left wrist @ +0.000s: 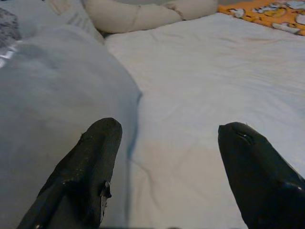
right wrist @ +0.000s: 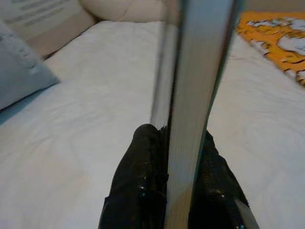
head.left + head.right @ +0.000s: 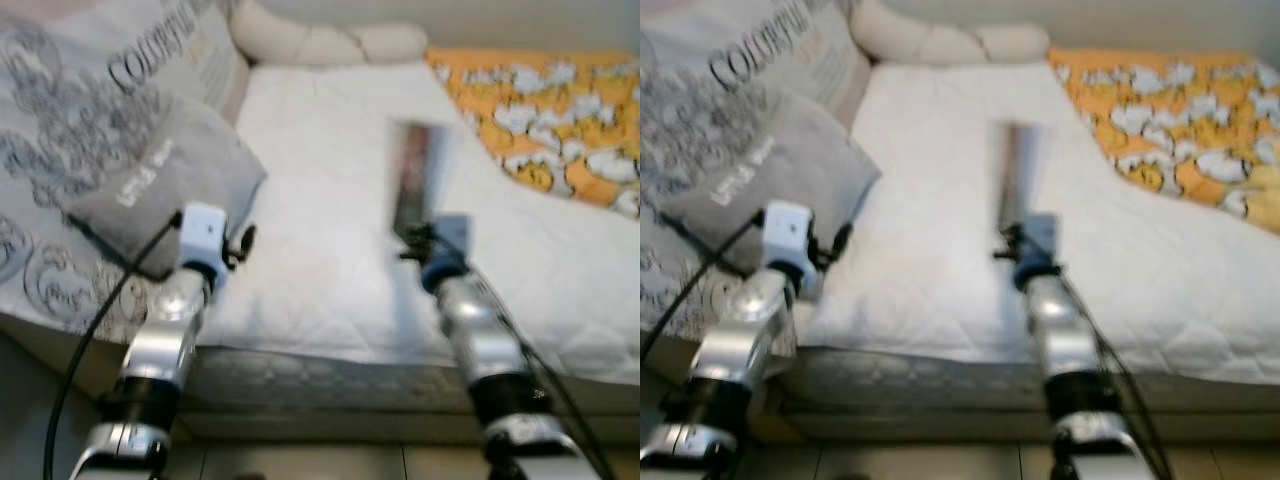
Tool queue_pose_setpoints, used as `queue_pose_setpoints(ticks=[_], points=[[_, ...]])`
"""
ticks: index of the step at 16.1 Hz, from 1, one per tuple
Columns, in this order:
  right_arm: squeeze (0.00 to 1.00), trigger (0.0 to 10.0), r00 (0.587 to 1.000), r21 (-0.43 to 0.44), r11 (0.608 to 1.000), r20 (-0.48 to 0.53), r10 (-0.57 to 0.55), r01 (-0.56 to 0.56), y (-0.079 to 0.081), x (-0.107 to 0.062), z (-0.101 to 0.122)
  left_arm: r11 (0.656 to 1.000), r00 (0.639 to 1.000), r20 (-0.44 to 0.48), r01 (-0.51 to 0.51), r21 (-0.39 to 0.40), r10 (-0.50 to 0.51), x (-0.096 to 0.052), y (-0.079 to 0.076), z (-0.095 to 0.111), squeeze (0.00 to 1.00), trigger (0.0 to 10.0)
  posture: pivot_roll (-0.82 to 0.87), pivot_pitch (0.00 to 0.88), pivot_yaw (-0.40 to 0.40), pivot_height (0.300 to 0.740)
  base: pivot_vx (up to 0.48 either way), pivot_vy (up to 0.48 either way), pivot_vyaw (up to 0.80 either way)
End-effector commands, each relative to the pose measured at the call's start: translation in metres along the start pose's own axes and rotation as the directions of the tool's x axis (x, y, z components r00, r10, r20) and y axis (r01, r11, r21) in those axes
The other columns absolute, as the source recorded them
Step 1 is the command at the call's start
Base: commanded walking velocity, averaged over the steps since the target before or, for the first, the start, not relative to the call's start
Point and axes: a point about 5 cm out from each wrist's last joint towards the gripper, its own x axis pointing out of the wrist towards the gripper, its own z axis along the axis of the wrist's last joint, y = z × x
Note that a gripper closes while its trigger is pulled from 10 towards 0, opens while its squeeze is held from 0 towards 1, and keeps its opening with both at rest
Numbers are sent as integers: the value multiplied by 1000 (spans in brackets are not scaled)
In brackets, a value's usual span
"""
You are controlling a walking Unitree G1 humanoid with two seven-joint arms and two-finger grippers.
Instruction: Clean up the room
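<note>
At the bottom of the head views the two silver arms rise from the lower edge, the left one at lower left and the right one just right of centre. The left gripper (image 1: pixel 167 167) is seen in its wrist view with its two black fingers (image 1: pixel 90 167) spread wide and nothing between them; it is held at the near edge of the bed, beside the grey pillow (image 3: pixel 165 180). The right gripper (image 2: pixel 178 157) is clenched on a book (image 3: pixel 415 180), which is held upright by its lower end, the page edge (image 2: pixel 198 95) facing the wrist camera and the spine side turned away. In the head views the book stands in the centre of the frame, blurred, above the white mattress cover (image 3: pixel 330 200). Further back, a large printed cushion (image 3: pixel 90 90) fills the upper left, a cream bolster (image 3: pixel 330 42) lies along the top, and an orange patterned blanket (image 3: pixel 545 120) covers the upper right. The step in hand is judged to be carrying the book off the bed to a proper place. For that to be done well, the grasp should be kept firm, since the book is pinched only at one end and could pivot or slip; the wrist should be moved smoothly, and the book kept clear of the bedding while it is carried.
</note>
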Motion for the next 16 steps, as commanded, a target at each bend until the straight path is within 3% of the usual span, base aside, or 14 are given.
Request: queue_pose_setpoints(ticks=[1,14,16], points=[[0,10000,997,1,999,59,42,-42,15,3,13,1000,1000,10,-23,13,23,0,9,5,0,10000,7,0,-1,740,349,0,0],[0,10000,996,-27,998,60,61,-60,17,3,14,1000,1000,7,-21,11,21,0,8,4,0,10000,6,0,2,740,350,0,0],[0,10000,996,-28,997,63,69,-67,18,3,14,1000,1000,7,-20,11,20,1,8,5,0,10000,6,0,3,740,352,0,800]])
